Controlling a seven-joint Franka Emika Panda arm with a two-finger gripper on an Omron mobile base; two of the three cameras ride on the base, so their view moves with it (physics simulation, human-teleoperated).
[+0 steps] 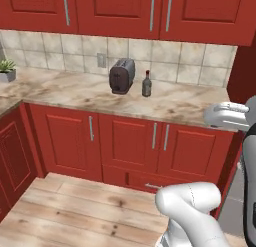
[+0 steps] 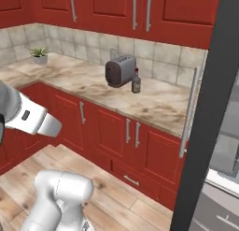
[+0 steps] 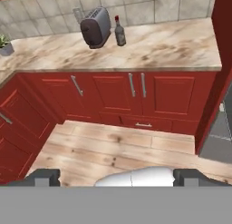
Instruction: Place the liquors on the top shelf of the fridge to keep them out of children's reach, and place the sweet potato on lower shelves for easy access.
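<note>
Fingers (image 3: 45, 177) spread wide at the bottom of the hand view, holding nothing, poised high above the wooden floor (image 3: 113, 146) and aimed toward the red lower cabinets (image 3: 131, 89). Beyond those, a marbled table (image 3: 149, 46) along a tiled wall (image 3: 136, 5), carrying a slim grey liquor bottle with a red cap (image 3: 119, 31), upright, just beside a dark toaster (image 3: 95, 27). Farther along the same table, at its corner end, a small potted plant (image 3: 5, 45). From the left base camera, same bottle (image 1: 146, 84) standing just right of the toaster (image 1: 122, 76), well apart from the plant (image 1: 7, 70), with red upper cabinets (image 1: 120, 11) overhead and the white arm (image 1: 227, 116) reaching in from the right edge. From the right base camera, bottle (image 2: 136, 81) again close by the toaster (image 2: 120, 70), partly overlapping it, and the dark fridge door (image 2: 205, 127) swung open in the foreground, long silver bar handle (image 2: 189, 113) on its face, grey interior (image 2: 228, 132) visible at the far right. Second bottle and sweet potato not identifiable from these angles.
</note>
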